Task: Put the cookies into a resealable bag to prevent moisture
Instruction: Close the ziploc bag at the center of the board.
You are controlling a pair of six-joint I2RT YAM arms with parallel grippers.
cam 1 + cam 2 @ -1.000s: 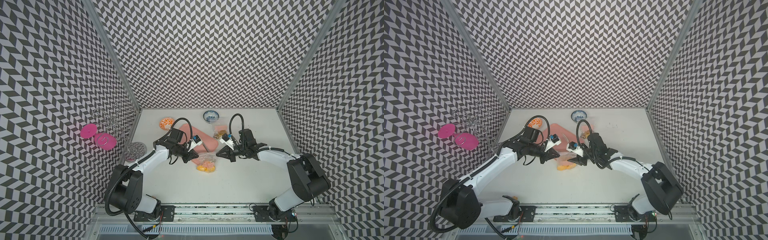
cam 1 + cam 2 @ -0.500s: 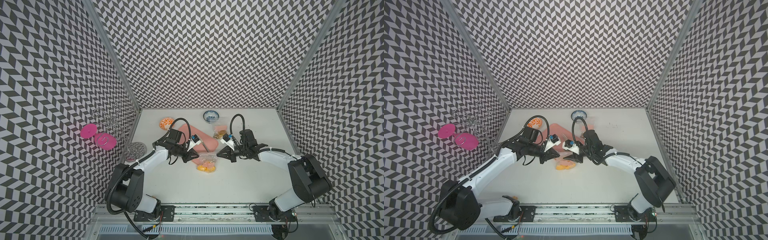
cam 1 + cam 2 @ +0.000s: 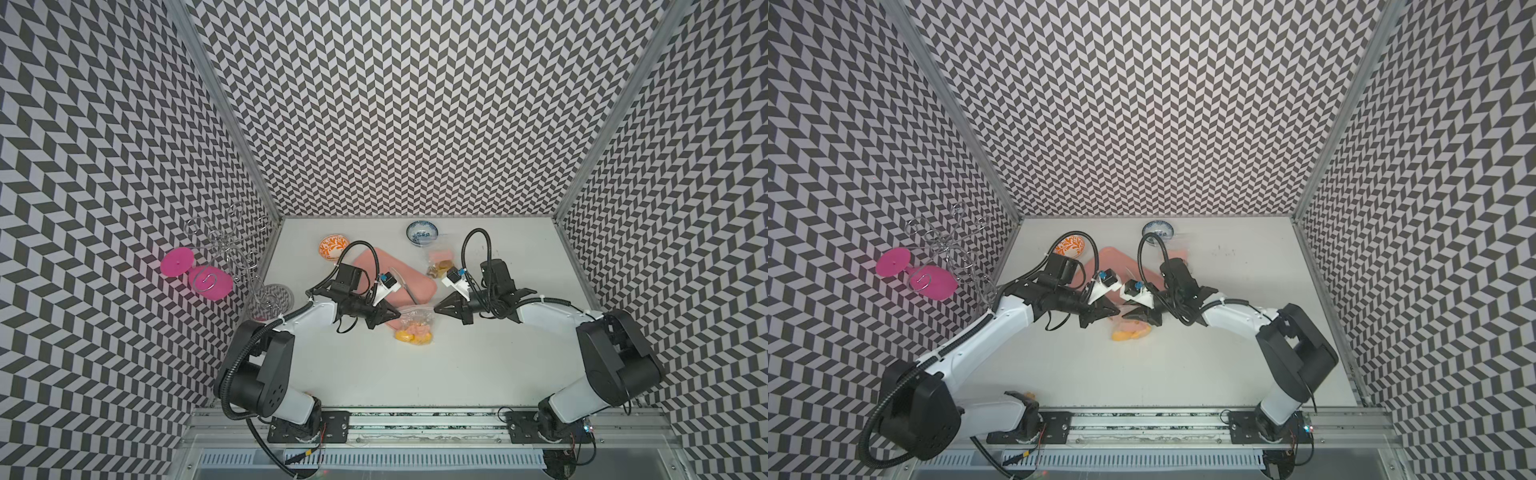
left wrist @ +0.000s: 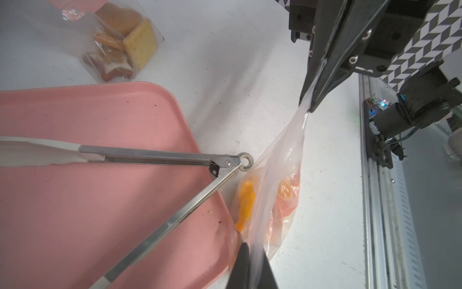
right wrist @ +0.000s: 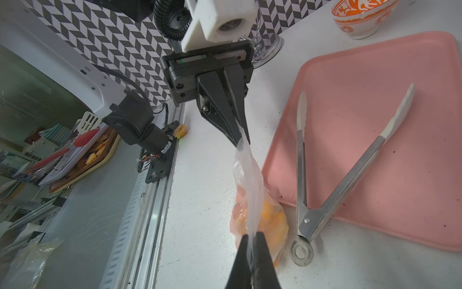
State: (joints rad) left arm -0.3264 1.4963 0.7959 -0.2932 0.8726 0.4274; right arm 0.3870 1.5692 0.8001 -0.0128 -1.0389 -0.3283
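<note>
1. Table (image 3: 415, 374): white, and carries every item below.
2. Tray (image 3: 420, 281): pink, lying flat on the table between my two arms.
3. Tongs (image 5: 337, 180): metal, lying open on the tray. The ring end sits off the tray's edge on the table, just beside the bag.
4. Bag (image 3: 417, 321): clear, at the tray's near corner. Its top edge is pulled taut between my two sets of fingers and its lower part sags onto the table.
5. Second bag (image 4: 87, 50): clear, on the table beyond the tray and well apart from my fingers. It contains yellow and brown cookies (image 4: 140, 45).
6. Left fingers (image 5: 240, 143): closed tight on one end of the bag's top edge.
7. Right fingers (image 4: 309, 106): closed tight on the opposite end of that edge.
8. Cookies in the held bag (image 5: 268, 216): orange-yellow pieces bunched at its bottom, beside the tray corner.
</note>
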